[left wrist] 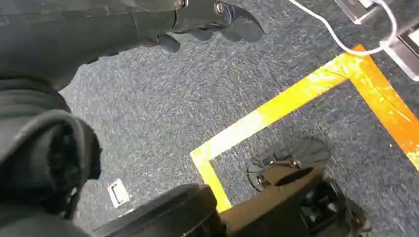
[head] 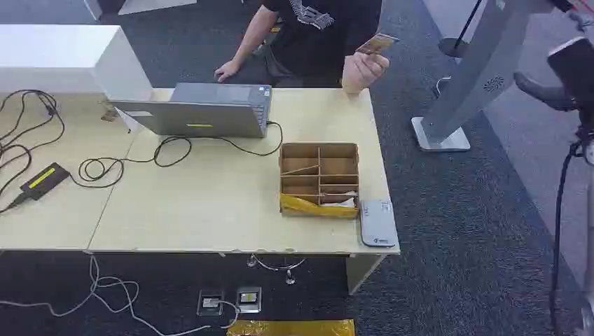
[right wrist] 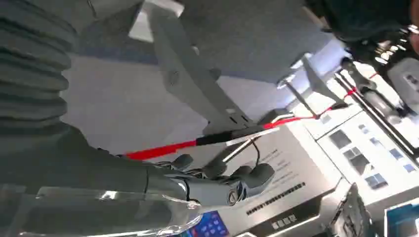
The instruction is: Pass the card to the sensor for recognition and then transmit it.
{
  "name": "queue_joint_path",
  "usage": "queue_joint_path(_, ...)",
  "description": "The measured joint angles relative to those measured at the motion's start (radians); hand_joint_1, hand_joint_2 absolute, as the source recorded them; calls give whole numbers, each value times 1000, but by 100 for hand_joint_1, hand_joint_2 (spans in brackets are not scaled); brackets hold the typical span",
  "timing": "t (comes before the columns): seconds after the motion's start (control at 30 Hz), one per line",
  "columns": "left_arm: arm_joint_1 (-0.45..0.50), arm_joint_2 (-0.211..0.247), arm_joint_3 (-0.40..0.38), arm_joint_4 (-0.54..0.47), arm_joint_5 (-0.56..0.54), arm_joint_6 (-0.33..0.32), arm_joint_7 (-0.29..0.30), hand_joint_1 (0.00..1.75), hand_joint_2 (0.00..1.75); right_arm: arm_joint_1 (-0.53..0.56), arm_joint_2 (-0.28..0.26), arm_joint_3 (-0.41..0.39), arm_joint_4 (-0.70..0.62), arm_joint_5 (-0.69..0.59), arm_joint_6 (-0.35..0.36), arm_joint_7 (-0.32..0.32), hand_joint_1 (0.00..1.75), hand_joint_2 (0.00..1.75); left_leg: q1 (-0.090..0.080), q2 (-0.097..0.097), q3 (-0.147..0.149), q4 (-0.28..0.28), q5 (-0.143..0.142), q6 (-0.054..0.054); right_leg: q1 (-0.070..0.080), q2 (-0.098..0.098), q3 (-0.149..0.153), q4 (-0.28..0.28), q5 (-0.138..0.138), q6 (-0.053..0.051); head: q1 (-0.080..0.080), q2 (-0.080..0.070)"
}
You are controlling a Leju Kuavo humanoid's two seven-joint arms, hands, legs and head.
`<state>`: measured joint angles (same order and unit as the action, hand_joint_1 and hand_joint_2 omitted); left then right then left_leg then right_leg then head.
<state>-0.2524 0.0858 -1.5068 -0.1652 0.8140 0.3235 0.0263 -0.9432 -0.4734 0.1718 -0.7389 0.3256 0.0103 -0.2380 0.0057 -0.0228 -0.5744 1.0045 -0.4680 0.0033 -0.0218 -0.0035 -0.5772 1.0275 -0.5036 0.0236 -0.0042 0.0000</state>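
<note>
On the left of the head view a white box point(head: 63, 59) sits at the far left corner of the tan table point(head: 210, 210). Black cables point(head: 28, 133) loop over the left side, and a small black box with a yellow label point(head: 44, 180) lies near the left edge. The middle of the table top is bare, wide and flat. A grey laptop point(head: 203, 110) sits at the far side, with a yellow strip on it; the words there are too small to read. To its right stands a brown cardboard box with little rooms point(head: 319, 178), and something yellow lies in its near row. Just right of the box, at the table's near right corner, lies the flat grey sensor point(head: 377, 222). Its print is too small to read.

A person's hand point(head: 364, 70) holds the card point(head: 376, 44) up in the air past the far right edge of the table, well apart from the sensor. Right of the table there is open dark carpet point(head: 476, 231) and a grey stand point(head: 469, 84).

The left hand point(left wrist: 217, 22) hangs over carpet with yellow tape point(left wrist: 296, 103); its fingers curl in and hold nothing. The right hand point(right wrist: 222, 185) is up in the air, fingers loosely bent and apart, holding nothing. The card is not near either hand.
</note>
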Motion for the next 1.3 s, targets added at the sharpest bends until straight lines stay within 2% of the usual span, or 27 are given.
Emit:
queue_joint_path(0.13,-10,0,0,0,-50,-15,15,0,0,-9,25,102,6,162,-18,60,0,175,0,0,0,0,0,0,0,1,0,0,0,0,0,0)
queue_joint_path(0.27,-20,-4,-1,0,-99,-26,22,0,0,-10,50,188,21,255,-57,87,0,175,0,0,0,0,0,0,0,0,0,0,0,0,0,0)
queue_joint_path(0.4,-32,-9,-3,-1,-114,-37,30,0,0,-3,85,253,40,282,-74,92,0,175,0,2,0,0,0,0,0,2,0,0,0,0,0,0)
queue_joint_path(0.73,-34,-14,-6,-1,-124,-40,35,0,0,5,157,325,87,299,-83,70,2,175,0,2,0,0,0,0,0,3,-1,0,0,0,0,0)
queue_joint_path(0.77,-34,-14,-6,-1,-123,-40,35,0,0,5,160,326,90,298,-83,70,175,175,0,2,0,0,0,0,0,3,-1,0,0,0,0,0)
queue_joint_path(1.3,-32,-14,-6,-1,-114,-38,37,0,0,0,199,358,100,304,-71,54,175,175,0,3,0,0,0,0,0,3,-1,0,0,0,0,0)
